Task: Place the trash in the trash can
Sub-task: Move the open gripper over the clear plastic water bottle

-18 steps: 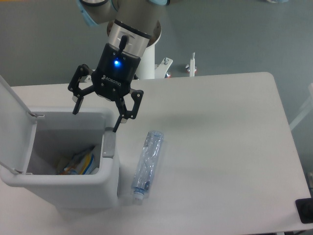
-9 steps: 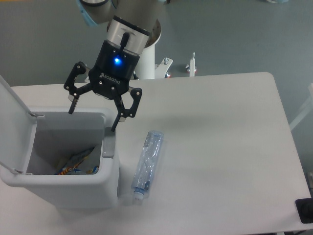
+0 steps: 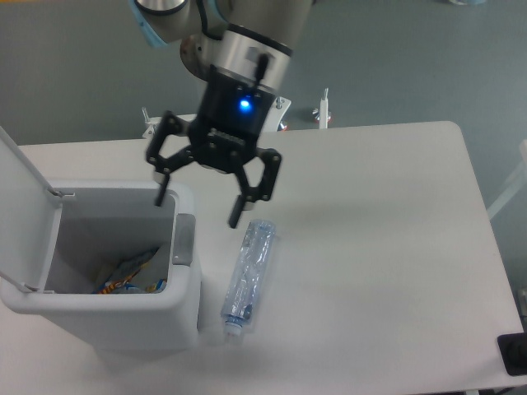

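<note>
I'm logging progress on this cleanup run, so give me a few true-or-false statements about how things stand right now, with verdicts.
1. The snack packet lies inside the trash can. True.
2. The gripper is shut on the plastic bottle. False: its fingers are spread open and hold nothing; the bottle lies on the table.
3. The trash can's lid is closed. False: it stands open at the left edge.
4. The bottle lies on the table just right of the trash can. True.
5. The gripper hangs over the table's right end. False: it is above the can's right rim and the bottle's upper end.
</note>
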